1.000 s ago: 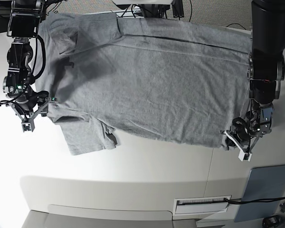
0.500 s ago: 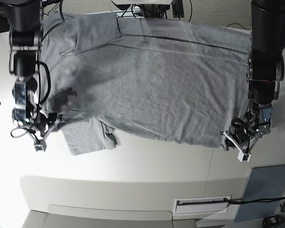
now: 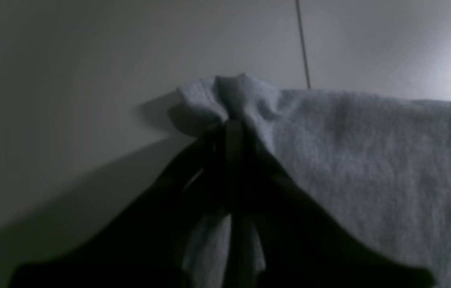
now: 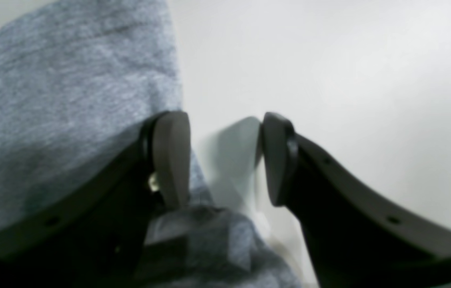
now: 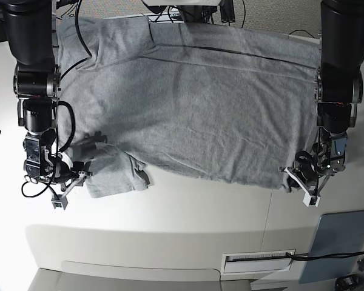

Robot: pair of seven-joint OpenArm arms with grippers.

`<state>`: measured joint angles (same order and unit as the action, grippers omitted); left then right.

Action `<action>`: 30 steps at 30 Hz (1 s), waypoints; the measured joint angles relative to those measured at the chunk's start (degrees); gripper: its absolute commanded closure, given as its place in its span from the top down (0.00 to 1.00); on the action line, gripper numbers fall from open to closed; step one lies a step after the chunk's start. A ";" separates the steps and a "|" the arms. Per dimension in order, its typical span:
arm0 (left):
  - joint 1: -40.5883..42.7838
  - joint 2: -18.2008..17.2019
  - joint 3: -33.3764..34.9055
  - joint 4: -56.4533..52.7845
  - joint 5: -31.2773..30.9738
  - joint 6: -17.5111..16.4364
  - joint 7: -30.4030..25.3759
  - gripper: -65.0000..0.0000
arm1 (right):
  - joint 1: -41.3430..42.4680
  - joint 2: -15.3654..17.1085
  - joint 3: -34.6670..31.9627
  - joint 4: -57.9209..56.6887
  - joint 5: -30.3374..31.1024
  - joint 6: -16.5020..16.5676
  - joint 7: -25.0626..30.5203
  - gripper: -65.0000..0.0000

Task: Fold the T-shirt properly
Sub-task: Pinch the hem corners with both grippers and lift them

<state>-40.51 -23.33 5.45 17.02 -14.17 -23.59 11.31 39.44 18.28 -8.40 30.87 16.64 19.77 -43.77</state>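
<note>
Grey cotton: T-shirt (image 5: 194, 103) spread flat across upper and middle frame of base view, one sleeve lying at lower left, hem corner at lower right.
Left gripper (image 5: 304, 182): jaws closed, pinching bunched hem corner; fabric puckered above the tips in left wrist view.
Right gripper (image 4: 225, 160): jaws apart, nothing held; one pad on sleeve cloth, the other over bare counter.
Step in hand: probably seating the right jaws over the sleeve edge.
Doing it well: slide further onto cloth so both pads straddle the edge, take all layers, close before lifting; keep left pinch firm.
Surface: white counter (image 5: 188, 206), smooth, glare at left.
Room: blue-grey panel (image 5: 340, 242) at lower right; cables along top edge.
</note>
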 measured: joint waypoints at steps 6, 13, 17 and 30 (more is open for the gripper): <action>0.00 0.00 0.00 0.00 -0.02 0.00 0.00 0.00 | 0.26 -0.57 0.00 -0.46 0.00 -0.22 -0.48 0.25; 0.00 0.00 0.00 0.00 -0.02 0.00 0.00 0.00 | 0.44 -1.55 0.02 -0.44 -7.52 0.26 -0.31 0.00; 0.00 0.00 0.00 0.00 -0.02 0.00 0.00 0.00 | 0.17 -1.70 0.02 0.37 -8.70 0.61 0.79 0.00; 0.02 -0.02 0.00 0.00 -0.68 0.00 0.17 0.00 | -2.93 -2.95 -0.31 16.15 -9.16 -2.19 -10.10 0.00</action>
<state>-40.49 -23.35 5.45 17.02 -14.85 -23.59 11.49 36.51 15.33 -8.71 47.03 7.49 17.58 -53.87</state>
